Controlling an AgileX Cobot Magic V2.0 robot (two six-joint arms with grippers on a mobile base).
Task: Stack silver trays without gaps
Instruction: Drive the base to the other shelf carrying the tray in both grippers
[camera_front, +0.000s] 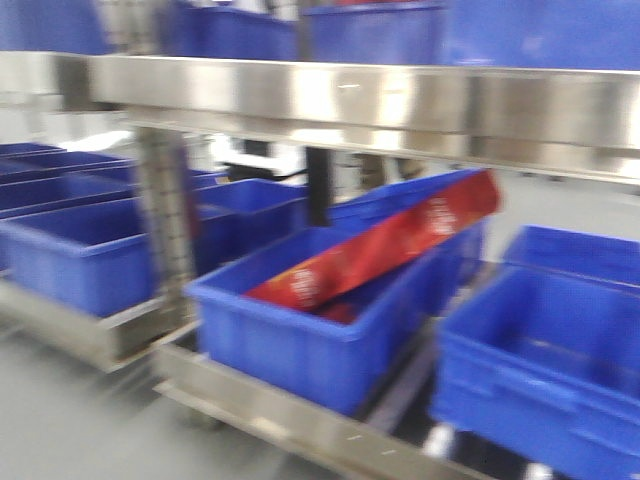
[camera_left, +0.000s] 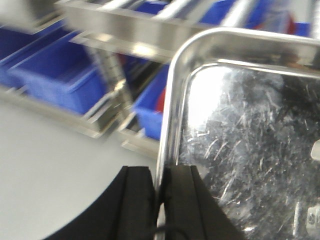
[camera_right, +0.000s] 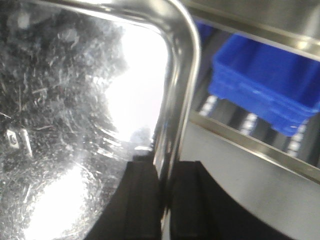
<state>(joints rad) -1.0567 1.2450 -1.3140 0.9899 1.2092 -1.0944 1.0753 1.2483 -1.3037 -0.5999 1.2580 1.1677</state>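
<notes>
1 tray (camera_left: 240, 150), far edge toward shelving (camera_left: 131, 31)

The front camera looks level and forward at a rack (camera_front: 165, 230) of blue bins (camera_front: 320, 330), with the upper shelf rail (camera_front: 400, 100) crossing near the top; its picture is blurred. The left wrist camera sits just behind the left fingers (camera_left: 137, 200), very near a steel tray (camera_left: 240, 125) at its left rim. The right wrist camera sits likewise behind the right fingers (camera_right: 142, 200), at a right rim. All three views share the blue bins far behind.
</notes>
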